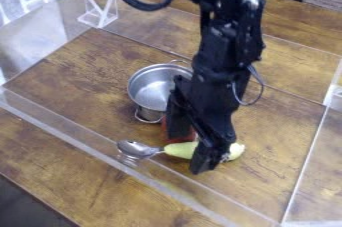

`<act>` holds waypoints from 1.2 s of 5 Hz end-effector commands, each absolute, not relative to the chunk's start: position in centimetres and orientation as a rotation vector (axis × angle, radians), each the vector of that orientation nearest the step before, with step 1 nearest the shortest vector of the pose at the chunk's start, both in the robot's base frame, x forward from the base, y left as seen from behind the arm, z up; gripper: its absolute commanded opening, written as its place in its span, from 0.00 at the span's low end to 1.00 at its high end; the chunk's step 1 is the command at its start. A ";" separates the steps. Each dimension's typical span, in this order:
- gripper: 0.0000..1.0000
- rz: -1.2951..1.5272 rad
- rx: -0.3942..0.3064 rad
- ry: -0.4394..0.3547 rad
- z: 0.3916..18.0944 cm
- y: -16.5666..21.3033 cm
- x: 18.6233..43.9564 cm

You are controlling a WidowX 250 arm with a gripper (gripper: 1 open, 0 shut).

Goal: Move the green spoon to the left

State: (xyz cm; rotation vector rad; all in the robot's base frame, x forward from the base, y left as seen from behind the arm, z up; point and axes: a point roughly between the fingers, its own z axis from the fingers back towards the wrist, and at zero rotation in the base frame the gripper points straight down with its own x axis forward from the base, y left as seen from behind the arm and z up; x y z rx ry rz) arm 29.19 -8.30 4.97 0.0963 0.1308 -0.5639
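Note:
The green spoon lies on the wooden table near the front, its silver bowl [134, 149] pointing left. The yellow-green handle [179, 150] shows only in parts, left and right of the black fingers. My gripper [194, 145] has come down over the handle and stands open, one finger [175, 131] behind it and the other [209, 155] in front. Whether the fingers touch the handle I cannot tell.
A round silver pot [156, 90] stands just behind and left of the gripper. The mushroom-like toy is almost wholly hidden behind the fingers. A clear plastic wall [80, 136] runs along the front edge, and a white rack [96, 11] stands at the back left.

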 end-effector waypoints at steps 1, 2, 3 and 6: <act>1.00 -0.573 0.107 0.069 5.4 -8.7 30.4; 1.00 -0.533 0.109 0.069 4.5 -8.2 31.1; 1.00 -0.518 0.107 0.068 3.9 -7.1 31.4; 1.00 -0.571 0.102 0.063 2.6 -5.4 31.8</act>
